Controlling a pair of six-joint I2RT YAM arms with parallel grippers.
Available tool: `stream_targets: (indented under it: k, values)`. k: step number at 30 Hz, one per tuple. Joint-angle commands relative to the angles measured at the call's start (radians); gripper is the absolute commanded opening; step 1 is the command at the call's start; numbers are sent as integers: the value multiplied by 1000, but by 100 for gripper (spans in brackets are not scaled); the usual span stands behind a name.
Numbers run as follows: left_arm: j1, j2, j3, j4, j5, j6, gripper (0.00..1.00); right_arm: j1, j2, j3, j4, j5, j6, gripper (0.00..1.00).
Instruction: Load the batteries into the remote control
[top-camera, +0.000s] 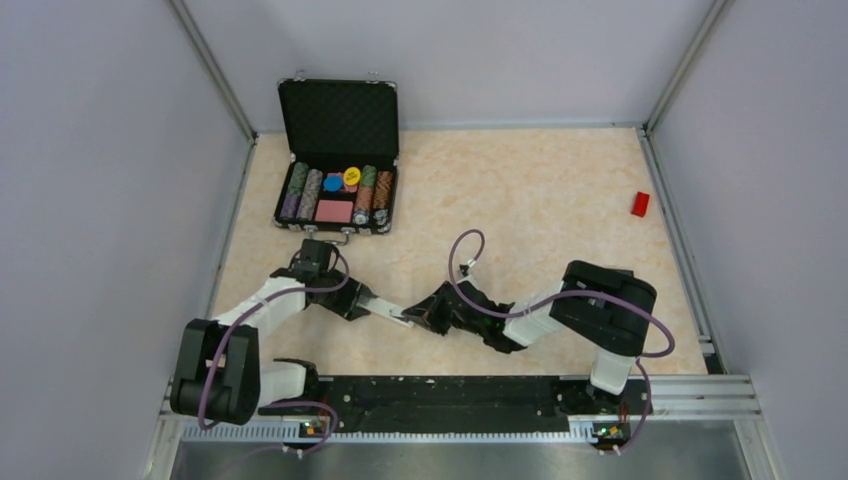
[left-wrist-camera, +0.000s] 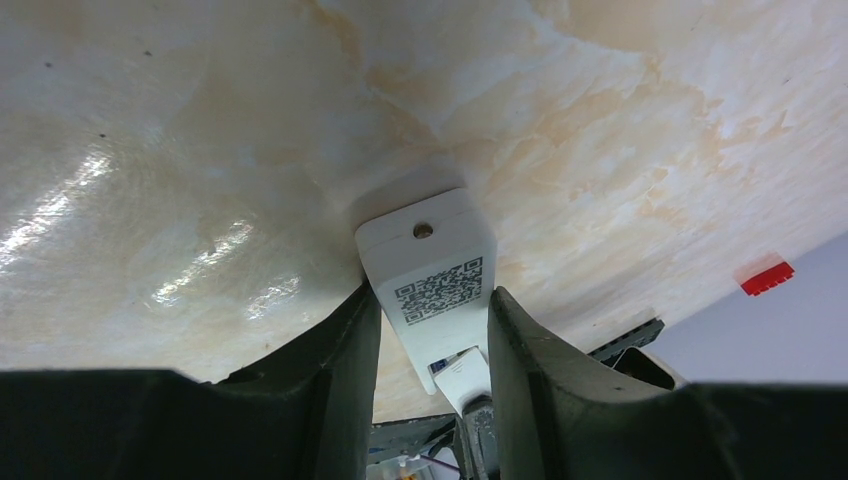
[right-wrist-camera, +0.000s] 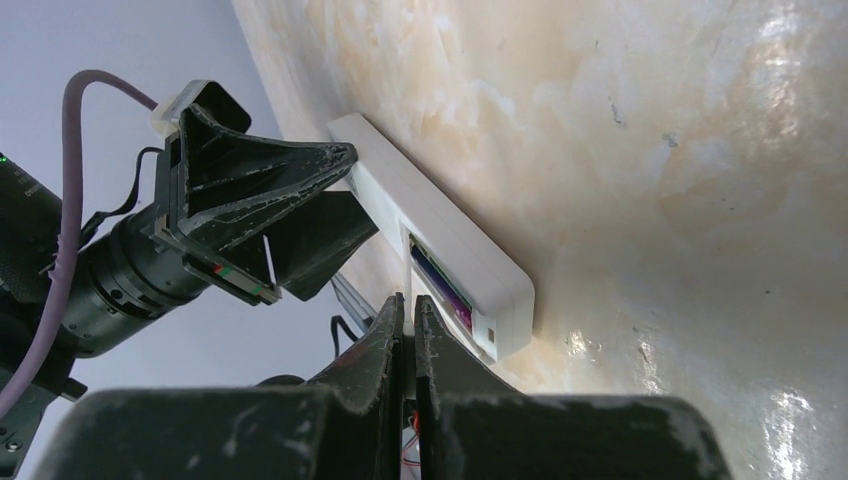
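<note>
Left gripper (left-wrist-camera: 430, 305) pinches the remote control (left-wrist-camera: 425, 245); right gripper (right-wrist-camera: 411, 312), pressed together, holds its battery cover by the batteries (right-wrist-camera: 440, 285), where an off-centre push could spring them loose.

Open black chip case (top-camera: 338, 120) at far left, small red block (top-camera: 640, 204) at far right

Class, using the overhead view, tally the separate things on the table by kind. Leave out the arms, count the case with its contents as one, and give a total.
Remote: 1
Chip case: 1
Red block: 1
Total: 3
</note>
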Motion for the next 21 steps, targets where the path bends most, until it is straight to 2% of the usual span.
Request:
stream_targets:
  k: [1, 14, 21]
  values:
    - [-9, 19, -52, -3, -17, -8, 40, 16, 27, 15, -47, 20, 26, 0]
    - [-9, 4, -64, 5, 4, -6, 40, 47, 18, 103, -288, 42, 17, 2]
    - [-8, 1, -68, 15, 26, -6, 40, 58, 15, 164, -423, 70, -24, 7]
